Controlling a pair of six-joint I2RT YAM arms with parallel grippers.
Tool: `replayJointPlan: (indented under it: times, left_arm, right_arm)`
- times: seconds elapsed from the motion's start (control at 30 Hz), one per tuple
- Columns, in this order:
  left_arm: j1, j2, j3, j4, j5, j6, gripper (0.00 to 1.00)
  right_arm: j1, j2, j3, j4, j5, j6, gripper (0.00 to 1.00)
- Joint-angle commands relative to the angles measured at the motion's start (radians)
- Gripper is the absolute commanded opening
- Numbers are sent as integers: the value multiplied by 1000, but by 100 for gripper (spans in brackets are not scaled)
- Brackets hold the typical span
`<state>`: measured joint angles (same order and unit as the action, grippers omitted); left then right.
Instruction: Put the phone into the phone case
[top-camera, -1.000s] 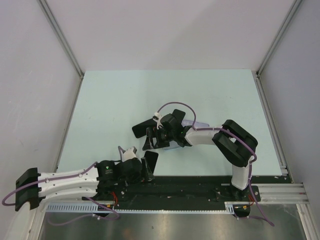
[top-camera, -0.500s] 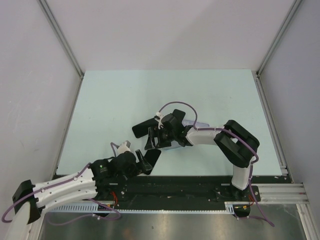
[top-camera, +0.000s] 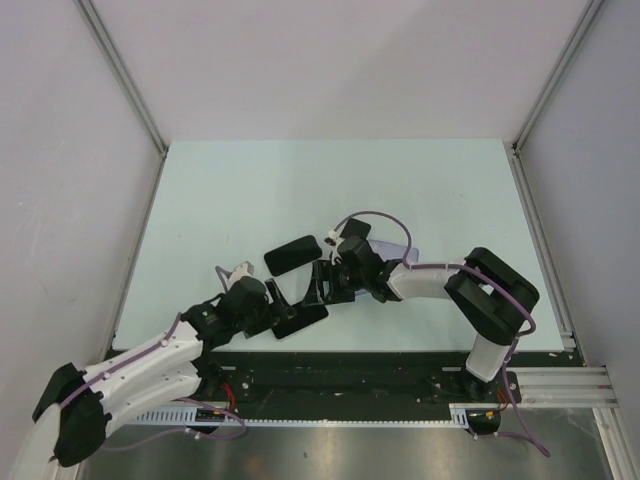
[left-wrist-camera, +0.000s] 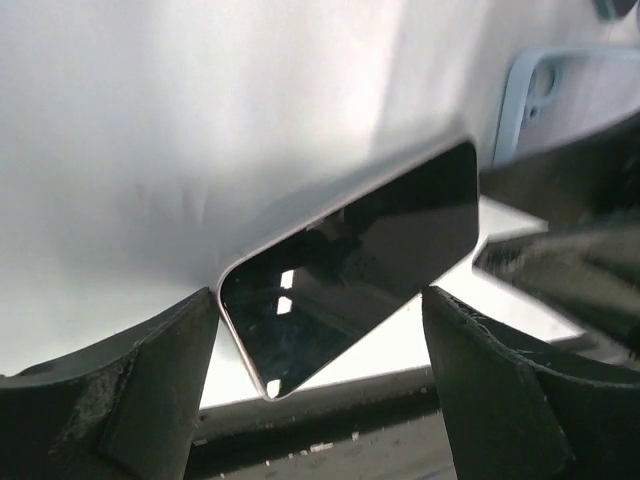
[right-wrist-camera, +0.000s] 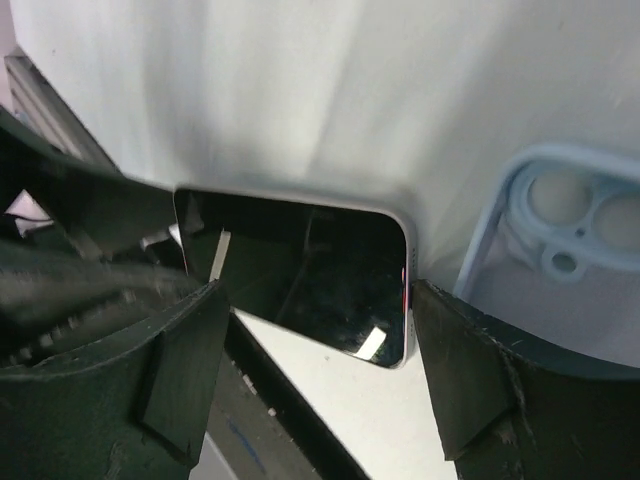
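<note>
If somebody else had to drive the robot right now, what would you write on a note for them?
Left gripper: open, holding nothing, aimed at the phone.
Right gripper: open, holding nothing, also facing the phone.
Phone: flat on the table, dark glossy face up, not gripped.
Phone case: empty, lying close beside the phone.
Done: nothing yet.
Left: grab the phone and fit it into the case.

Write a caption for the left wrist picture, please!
Open left gripper frames the dark phone; the pale blue case lies beyond.
</note>
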<state>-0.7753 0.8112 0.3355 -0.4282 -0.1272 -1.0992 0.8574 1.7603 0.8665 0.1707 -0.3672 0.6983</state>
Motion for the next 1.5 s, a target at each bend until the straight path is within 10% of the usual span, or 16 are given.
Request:
replayJointPlan:
  times: [0.0, 0.4, 1.13, 1.47]
  left_arm:
    - [94, -24, 66, 117, 31, 111, 86]
    - [133, -70, 80, 247, 179, 208, 83]
    - [114, 88, 83, 344, 305, 283, 1]
    - [120, -64, 209, 181, 253, 357, 1]
  right_arm:
    - [31, -53, -46, 7, -45, 72, 78]
    - [65, -82, -107, 156, -33, 161, 78]
    - [-24, -146, -230, 306, -87, 210, 79]
    - [-66, -401, -233, 165, -41, 168, 96]
